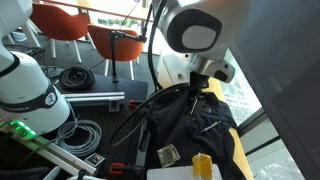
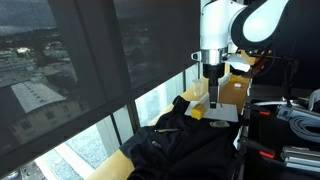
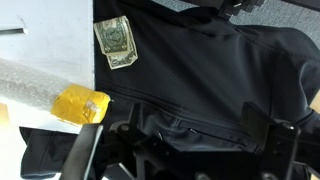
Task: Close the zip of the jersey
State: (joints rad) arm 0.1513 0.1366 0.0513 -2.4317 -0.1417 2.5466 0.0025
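Observation:
A black jersey (image 1: 190, 125) lies spread on the table, and it shows in both exterior views (image 2: 185, 145). In the wrist view it fills most of the frame (image 3: 220, 70). Its zip (image 3: 193, 129) runs as a thin line across the fabic, between my fingers. My gripper (image 3: 195, 138) is open, with one dark finger on each side of the zip line, well above the cloth. In the exterior views the gripper (image 1: 200, 88) (image 2: 213, 97) hangs straight down over the far end of the jersey. It holds nothing.
A banknote (image 3: 117, 42) lies on the jersey, and a yellow object (image 3: 80, 104) and a bubble-wrap roll (image 3: 30, 85) lie beside it. A cardboard box (image 2: 235, 90) stands behind the jersey. Coiled cables (image 1: 75, 78) and orange chairs (image 1: 70, 22) are farther off. A window wall (image 2: 90, 70) borders the table.

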